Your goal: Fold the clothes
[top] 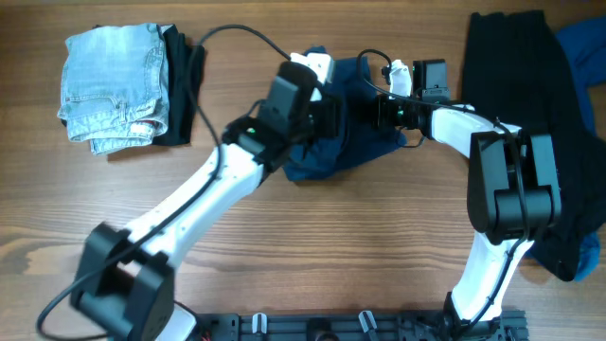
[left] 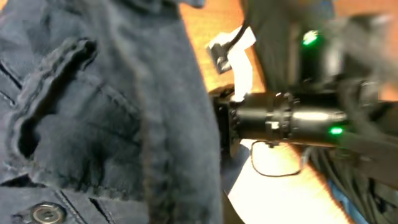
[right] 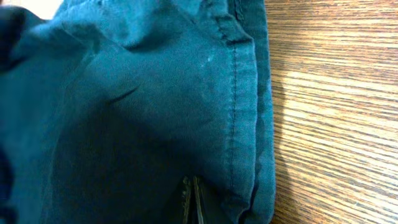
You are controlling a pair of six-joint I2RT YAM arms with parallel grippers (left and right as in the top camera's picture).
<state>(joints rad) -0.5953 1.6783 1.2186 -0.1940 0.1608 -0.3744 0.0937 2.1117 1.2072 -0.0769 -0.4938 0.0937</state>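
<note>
**Shorts between two tools.** The dark navy shorts (top: 346, 142) lie bunched on the counter (top: 379, 237), directly between the left tool (top: 327, 114) and the right tool (right: 191, 198), with part of the cloth lifted against both.

The fabric is a soft woven cotton. It is judged light, limp and not slippery, and it will sag and crease wherever it is unsupported. The firmest places to take hold are likely the doubled edges: the stitched hem (right: 235, 93) just above the right tool, and the waistband near the metal button (left: 43, 213).

- **Right tool:** the fingers show as a narrow dark pair pressed together, resting on top of the shorts.
- **Left tool:** the fingers are hidden by cloth and by the wrist housing, so it cannot be told whether they are spread or closed. A pocket opening (left: 56, 81) hangs close before this tool.
- **Writing:** no label, brand or legible text appears in any view, and the button face is too blurred to read.

Well to the left of the left tool sit folded pale jeans (top: 114, 80) on a black garment (top: 182, 85). To the right of the right tool, a dark pile of clothes (top: 516, 85) waits unfolded, with a blue garment (top: 582, 47) at its far edge.
</note>
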